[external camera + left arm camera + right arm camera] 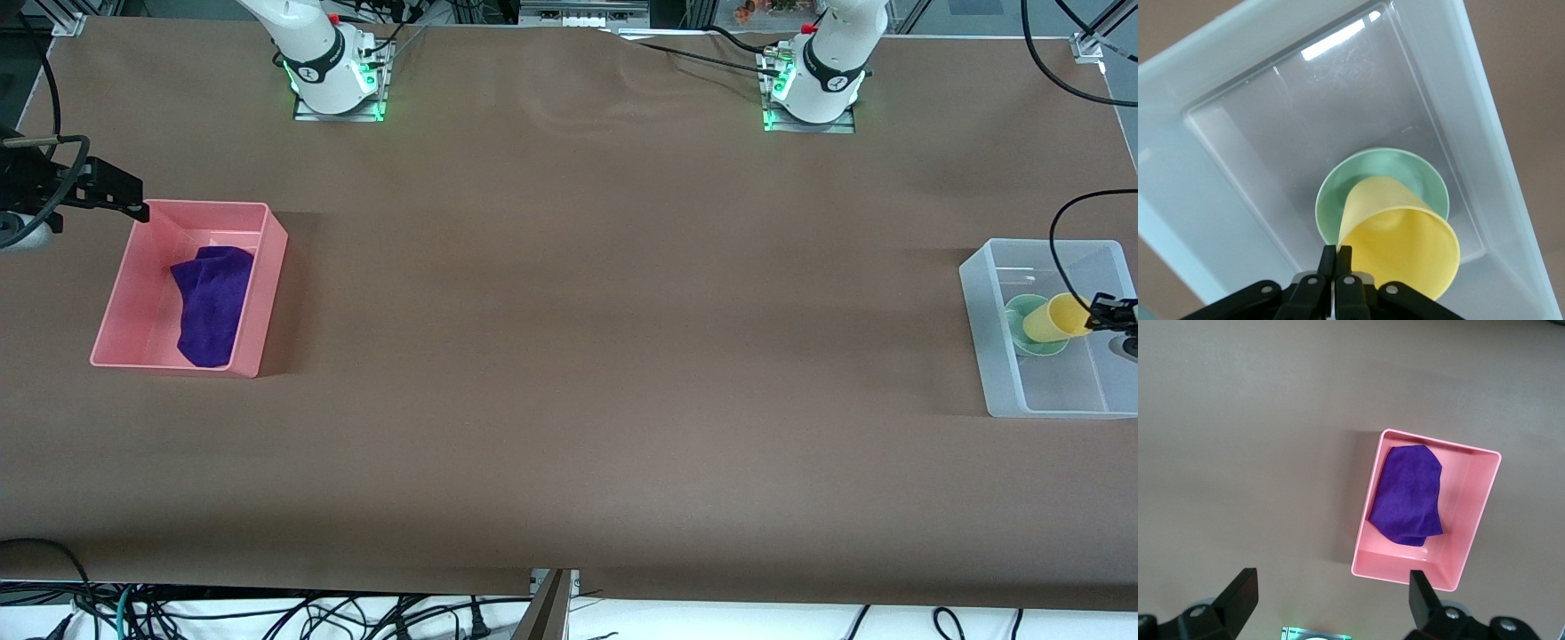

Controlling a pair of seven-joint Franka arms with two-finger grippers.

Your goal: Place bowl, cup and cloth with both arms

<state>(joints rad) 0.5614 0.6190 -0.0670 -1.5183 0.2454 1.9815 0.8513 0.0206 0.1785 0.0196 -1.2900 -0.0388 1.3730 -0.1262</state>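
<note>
The yellow cup [1053,318] hangs tilted over the mint-green bowl [1021,313], which sits in a clear plastic bin [1003,373] at the left arm's end of the table. My left gripper [1102,313] is shut on the cup's rim. In the left wrist view the fingers [1336,253] pinch the wall of the cup [1405,243] above the bowl [1388,167]. The purple cloth [212,302] lies in a pink bin [267,293] at the right arm's end. My right gripper [129,203] is open and empty, up over the table beside that bin's corner. The right wrist view shows its gripper [1331,583], the cloth [1408,495] and the bin [1405,568].
The brown table [569,356] stretches bare between the two bins. The arm bases stand along the table edge farthest from the front camera. Black cables loop over the clear bin [1205,200] and hang below the table's near edge.
</note>
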